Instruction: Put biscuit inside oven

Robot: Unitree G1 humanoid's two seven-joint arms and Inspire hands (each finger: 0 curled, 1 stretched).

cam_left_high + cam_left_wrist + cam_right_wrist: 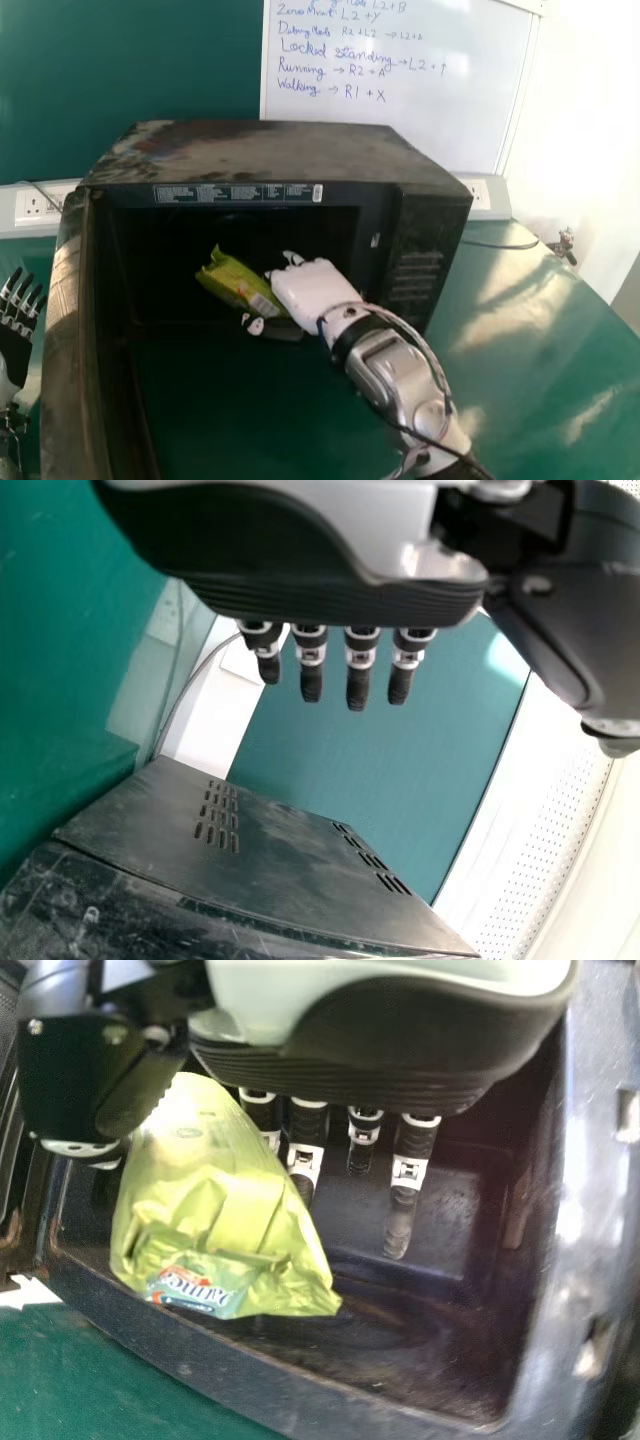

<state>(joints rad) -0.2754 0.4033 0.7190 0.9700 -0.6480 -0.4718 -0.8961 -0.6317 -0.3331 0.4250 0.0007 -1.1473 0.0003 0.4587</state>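
Note:
My right hand (312,290) is at the oven's open front in the head view, with the green biscuit packet (238,284) between its fingers and thumb. In the right wrist view, the packet (220,1210) lies against the fingers of my right hand (405,1175), inside the cavity's outline; whether it touches the floor is hard to tell. The dark oven (270,150) stands with its door swung out at the left. My left hand (14,335) is left of the oven, fingers straight; in the left wrist view the left hand (310,665) is above the oven's top.
The green table (540,330) extends to the right of the oven. Behind the oven are a whiteboard (400,90) and wall sockets (38,206). The oven door's edge (68,350) stands between my left hand and the cavity.

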